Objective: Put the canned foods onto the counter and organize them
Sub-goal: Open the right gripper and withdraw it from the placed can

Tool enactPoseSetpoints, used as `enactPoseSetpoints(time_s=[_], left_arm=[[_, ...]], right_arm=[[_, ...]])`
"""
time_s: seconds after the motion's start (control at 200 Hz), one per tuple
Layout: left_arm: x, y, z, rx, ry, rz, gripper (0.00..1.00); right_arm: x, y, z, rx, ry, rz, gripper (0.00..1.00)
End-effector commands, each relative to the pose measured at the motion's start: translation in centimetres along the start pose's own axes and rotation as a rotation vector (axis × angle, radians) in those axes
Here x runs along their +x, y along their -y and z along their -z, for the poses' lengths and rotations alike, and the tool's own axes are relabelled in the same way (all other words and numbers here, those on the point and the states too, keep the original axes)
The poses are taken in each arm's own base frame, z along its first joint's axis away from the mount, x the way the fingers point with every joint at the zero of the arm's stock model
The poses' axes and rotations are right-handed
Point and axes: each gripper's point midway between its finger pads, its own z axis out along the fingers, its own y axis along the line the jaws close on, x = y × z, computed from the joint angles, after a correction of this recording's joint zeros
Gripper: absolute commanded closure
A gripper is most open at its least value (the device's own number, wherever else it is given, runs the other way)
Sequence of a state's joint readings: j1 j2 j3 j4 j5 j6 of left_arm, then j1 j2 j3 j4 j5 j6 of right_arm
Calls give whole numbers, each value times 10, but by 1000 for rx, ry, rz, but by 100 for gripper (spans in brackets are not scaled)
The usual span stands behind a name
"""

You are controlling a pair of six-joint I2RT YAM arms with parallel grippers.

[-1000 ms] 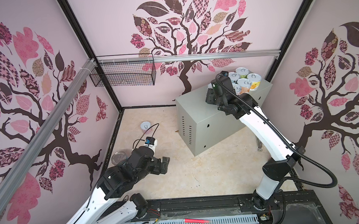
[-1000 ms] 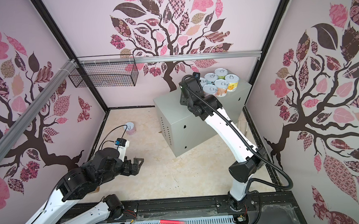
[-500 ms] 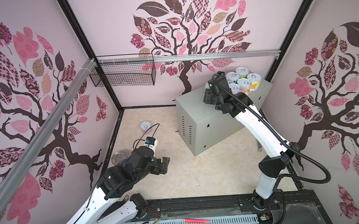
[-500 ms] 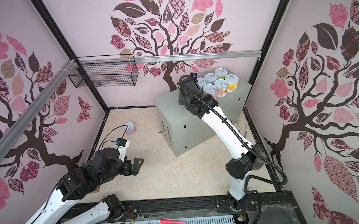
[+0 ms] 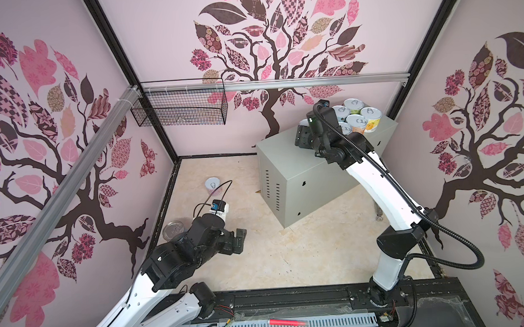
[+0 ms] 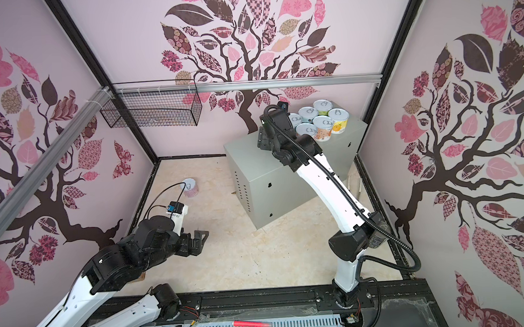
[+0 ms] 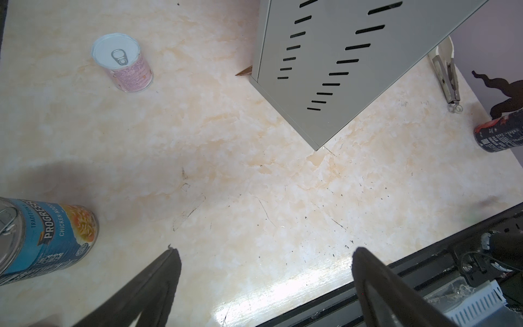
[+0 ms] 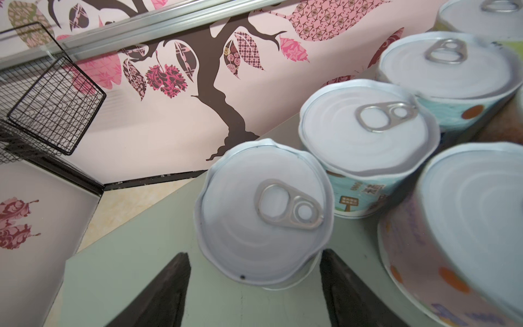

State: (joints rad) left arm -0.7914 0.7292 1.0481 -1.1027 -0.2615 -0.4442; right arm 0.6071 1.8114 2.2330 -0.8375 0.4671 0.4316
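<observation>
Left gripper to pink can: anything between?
Nothing: only bare marble floor between the left gripper and the pink can, shown in the left wrist view.

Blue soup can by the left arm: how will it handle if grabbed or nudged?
The blue soup can stands upright and looks taller than the short pink can, so a high push would probably tip it and let it roll. It looks like rigid metal, and the label should grip fairly well.

Cropped by the left wrist view's edge: blue-labelled can (image 7: 53, 235) and dark-labelled can (image 7: 499, 136). Partly hidden behind the right arm (image 5: 376, 177) in both top views: short cans (image 5: 356, 121).
</observation>
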Motion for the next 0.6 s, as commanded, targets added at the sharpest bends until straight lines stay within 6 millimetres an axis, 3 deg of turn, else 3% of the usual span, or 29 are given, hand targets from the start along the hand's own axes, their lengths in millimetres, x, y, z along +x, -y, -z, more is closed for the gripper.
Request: enactPoseSetpoints(time_s=[0.0, 0.205, 0.385, 0.485, 0.595], left_arm=[[-18, -3, 19, -5, 59, 20, 2], [-27, -8, 35, -24, 77, 49, 2], [-34, -12, 49, -35, 91, 68, 2], [-30, -12, 47, -35, 71, 73, 2], [-22, -10, 40, -38, 24, 73, 2]], right_arm=[[-6, 1, 13, -26, -4, 4, 20], [-20, 2, 54, -124, 30, -10, 18], [-13, 2, 92, -241, 26, -18, 18], [-2, 7, 108, -271, -1, 0, 18], [26, 16, 122, -327, -39, -20, 17]])
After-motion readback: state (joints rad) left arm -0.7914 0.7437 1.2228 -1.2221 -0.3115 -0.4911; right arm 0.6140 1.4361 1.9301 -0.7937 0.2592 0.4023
